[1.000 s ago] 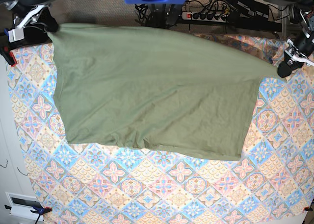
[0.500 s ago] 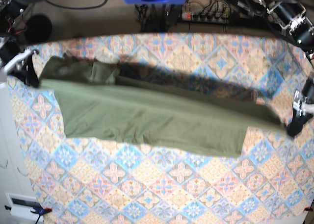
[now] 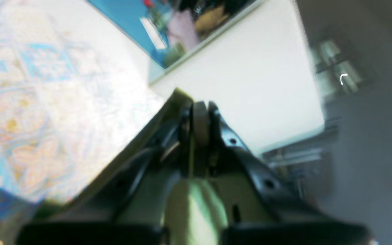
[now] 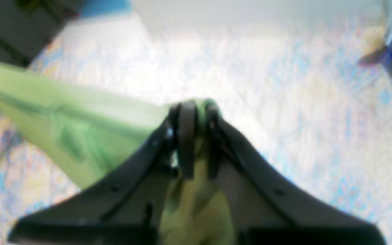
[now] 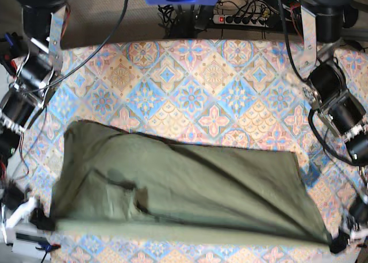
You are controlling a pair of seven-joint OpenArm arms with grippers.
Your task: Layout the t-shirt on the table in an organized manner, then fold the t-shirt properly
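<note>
In the left wrist view, the left gripper (image 3: 200, 117) has its jaws pressed together on a thin edge of the olive-green t-shirt (image 3: 196, 211), which runs back between the jaws toward the camera. Beyond it lie the blurred patterned cloth of the counter (image 3: 29, 102), a pale cabinet face (image 3: 250, 78) and grey floor.

In the right wrist view, the right gripper (image 4: 196, 119) is clamped on a bunched fold of the t-shirt (image 4: 63, 129), whose fabric stretches taut away to the left high above the counter (image 4: 301, 102). The picture is smeared, so finer detail is lost.

In the base view, the t-shirt (image 5: 190, 194) lies across the near half of the counter (image 5: 213, 90), wrinkled and partly doubled over on itself, its near edge drawn straight between the right gripper (image 5: 40, 220) and the left gripper (image 5: 338, 244) at the two near corners. The laying-out looks under way but not finished: creases remain, and proper folding appears yet to come. A power strip (image 5: 241, 18) and cables sit behind the counter.
</note>
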